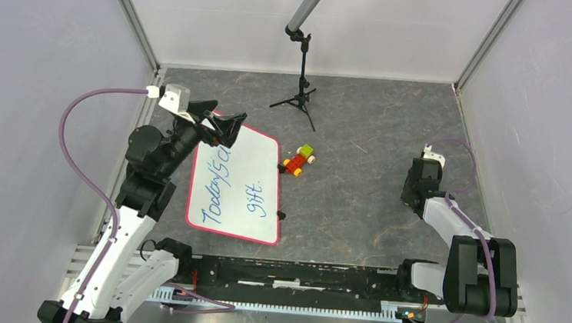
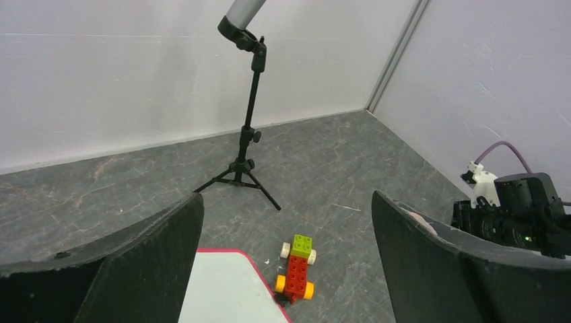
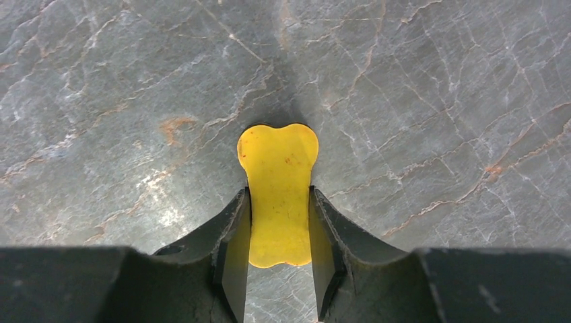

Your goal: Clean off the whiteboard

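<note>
Left gripper (image 1: 224, 126) covers the far corner of the whiteboard (image 1: 255, 171), the microphone stand (image 2: 252, 101) runs off the top edge, the right gripper (image 3: 278, 195) hides its yellow piece (image 3: 278, 155) from above, and that rim speck (image 1: 281, 215) is perhaps a clip.

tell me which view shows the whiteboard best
The top external view: almost the whole whiteboard lies flat with its blue writing visible, only a far corner hidden by the left gripper. The left wrist view catches just one corner. The right wrist view shows none of it, only the right gripper holding a yellow piece.
</note>
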